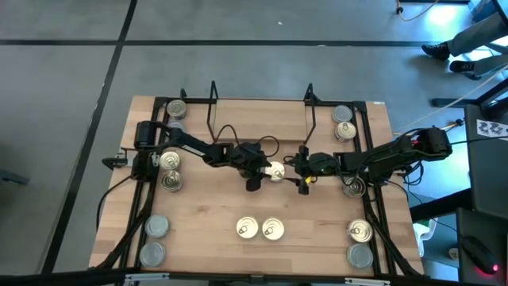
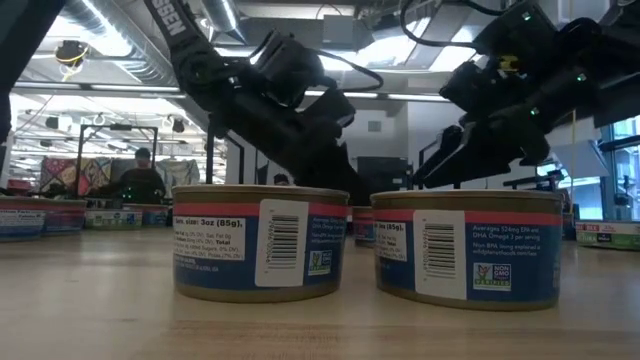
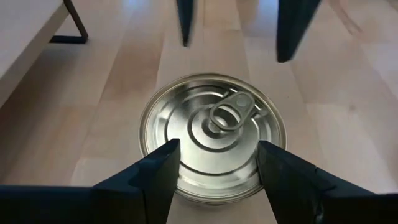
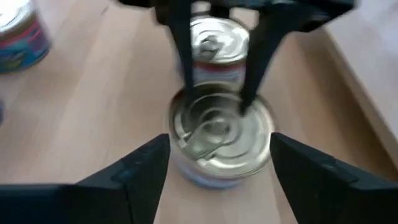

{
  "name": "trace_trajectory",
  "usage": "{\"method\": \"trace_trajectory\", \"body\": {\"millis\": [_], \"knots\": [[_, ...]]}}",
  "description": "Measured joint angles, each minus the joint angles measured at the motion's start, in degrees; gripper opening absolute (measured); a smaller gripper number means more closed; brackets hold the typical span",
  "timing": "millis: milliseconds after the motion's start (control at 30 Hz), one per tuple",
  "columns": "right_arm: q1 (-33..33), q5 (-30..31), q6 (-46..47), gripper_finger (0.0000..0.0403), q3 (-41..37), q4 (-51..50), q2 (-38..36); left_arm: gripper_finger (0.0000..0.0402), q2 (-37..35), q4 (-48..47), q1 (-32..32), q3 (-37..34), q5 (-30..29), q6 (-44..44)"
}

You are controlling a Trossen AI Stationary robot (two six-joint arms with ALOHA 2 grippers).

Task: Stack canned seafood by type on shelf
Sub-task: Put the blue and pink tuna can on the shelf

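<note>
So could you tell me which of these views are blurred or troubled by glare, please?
Right wrist view: the pull-tab can between the fingers is soft and smeared, the can beyond it too. Left wrist view: the same can is sharp, with soft sheen on its lid. Low view: the two front cans are crisp, the arms dark against bright ceiling lights. High view: evenly lit.

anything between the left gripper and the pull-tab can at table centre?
Nothing visible. The left gripper straddles the pull-tab can, fingers open either side. The right gripper faces the same can from the opposite side, also open.
</note>
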Motion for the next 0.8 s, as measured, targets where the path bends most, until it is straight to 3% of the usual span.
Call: {"method": "trace_trajectory", "body": {"millis": [133, 300, 533, 800], "knots": [[0.02, -2.2, -5.63, 0.0271, 0.07, 0.82, 0.27, 0.0214, 2.01, 3.37, 1.18, 0.09, 4.76, -3.04], [0.69, -2.3, -14.2, 0.0271, 0.07, 0.35, 0.27, 0.0214, 2.86, 5.26, 2.5, 0.05, 6.35, -5.93], [4.44, 5.43, -23.29, 0.0271, 0.07, -0.16, 0.27, 0.0214, 2.9, 5.33, 4.39, -0.09, 7.97, -8.96], [4.92, 9.92, -27.42, 0.0271, 0.07, -4.07, 0.27, 0.0214, 2.97, 6.18, 4.39, -0.24, 7.89, -7.91]]}}
